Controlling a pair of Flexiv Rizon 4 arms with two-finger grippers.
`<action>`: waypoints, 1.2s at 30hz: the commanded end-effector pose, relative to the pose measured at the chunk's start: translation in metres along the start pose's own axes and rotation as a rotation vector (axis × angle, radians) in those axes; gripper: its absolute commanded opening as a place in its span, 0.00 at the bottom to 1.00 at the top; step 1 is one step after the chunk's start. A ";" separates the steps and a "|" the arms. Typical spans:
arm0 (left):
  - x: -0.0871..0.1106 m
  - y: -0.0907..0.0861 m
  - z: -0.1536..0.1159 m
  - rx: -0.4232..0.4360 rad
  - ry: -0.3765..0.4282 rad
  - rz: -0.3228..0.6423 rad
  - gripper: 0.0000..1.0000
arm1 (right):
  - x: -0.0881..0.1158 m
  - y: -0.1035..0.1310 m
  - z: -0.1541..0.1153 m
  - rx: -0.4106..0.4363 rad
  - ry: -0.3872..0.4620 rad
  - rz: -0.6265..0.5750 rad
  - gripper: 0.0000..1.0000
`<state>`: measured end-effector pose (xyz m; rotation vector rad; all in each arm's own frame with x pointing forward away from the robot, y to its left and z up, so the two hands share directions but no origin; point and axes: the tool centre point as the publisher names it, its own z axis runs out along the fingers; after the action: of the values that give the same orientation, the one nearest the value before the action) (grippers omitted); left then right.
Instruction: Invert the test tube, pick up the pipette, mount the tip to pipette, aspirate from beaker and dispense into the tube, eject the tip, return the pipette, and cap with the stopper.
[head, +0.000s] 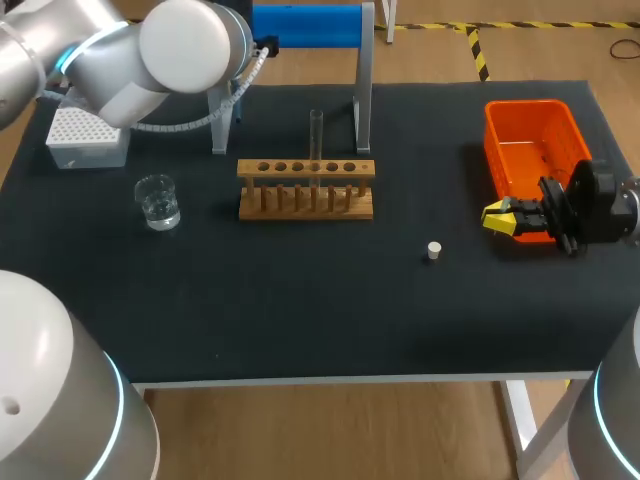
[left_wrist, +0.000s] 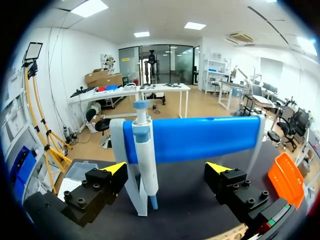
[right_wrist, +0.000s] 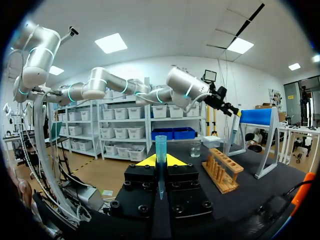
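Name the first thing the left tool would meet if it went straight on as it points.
Most likely the pipette, hanging on the blue stand straight ahead of the open left tool; its distance is unclear from this view.

a black-topped table (head: 300, 320) with a pale front edge and a white leg under its right corner.

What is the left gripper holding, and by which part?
Nothing. The left gripper is open; the pipette hangs on its stand ahead, untouched.
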<state>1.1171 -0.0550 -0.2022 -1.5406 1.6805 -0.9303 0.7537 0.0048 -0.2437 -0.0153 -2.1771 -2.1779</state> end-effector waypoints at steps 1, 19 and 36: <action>0.000 -0.003 0.007 -0.002 0.002 0.000 1.00 | 0.001 0.000 0.000 0.001 0.000 0.000 0.00; -0.010 -0.009 0.017 0.014 -0.017 0.001 0.87 | 0.001 0.000 0.000 0.001 0.000 0.000 0.00; -0.020 -0.015 0.028 0.030 -0.026 -0.006 0.72 | 0.001 0.000 0.000 0.001 0.000 0.000 0.00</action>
<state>1.1448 -0.0380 -0.2026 -1.5318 1.6325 -0.9257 0.7536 0.0048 -0.2437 -0.0153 -2.1771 -2.1780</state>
